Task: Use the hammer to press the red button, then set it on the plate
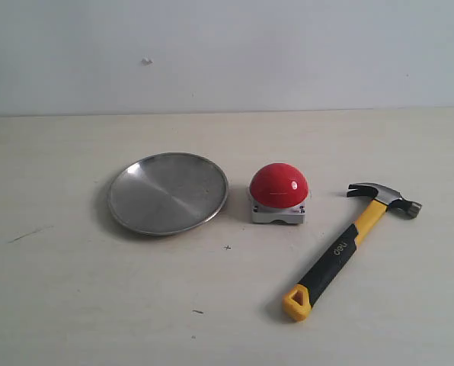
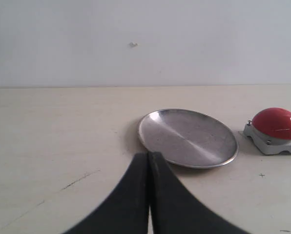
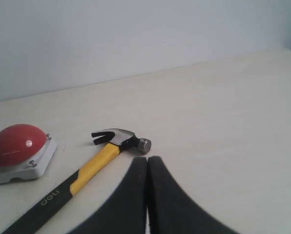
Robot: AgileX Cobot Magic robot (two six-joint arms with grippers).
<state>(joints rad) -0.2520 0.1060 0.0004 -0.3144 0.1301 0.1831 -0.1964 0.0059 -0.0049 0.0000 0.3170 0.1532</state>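
Note:
The hammer (image 1: pixel 347 245) lies flat on the table at the right of the exterior view, dark head (image 1: pixel 385 197) far, yellow looped end near; it also shows as the hammer (image 3: pixel 82 175) in the right wrist view. The red button (image 1: pixel 279 185) on its grey-white base sits at the middle, with the empty silver plate (image 1: pixel 167 192) to its left. No arm appears in the exterior view. My left gripper (image 2: pixel 149 155) is shut and empty, short of the plate (image 2: pixel 187 137), with the button (image 2: pixel 276 124) off to the side. My right gripper (image 3: pixel 147 159) is shut and empty beside the hammer's head.
The pale table (image 1: pixel 97 290) meets a plain white wall (image 1: pixel 227 53) at the back. A few dark scuff marks (image 1: pixel 27 234) dot the tabletop at the left and front.

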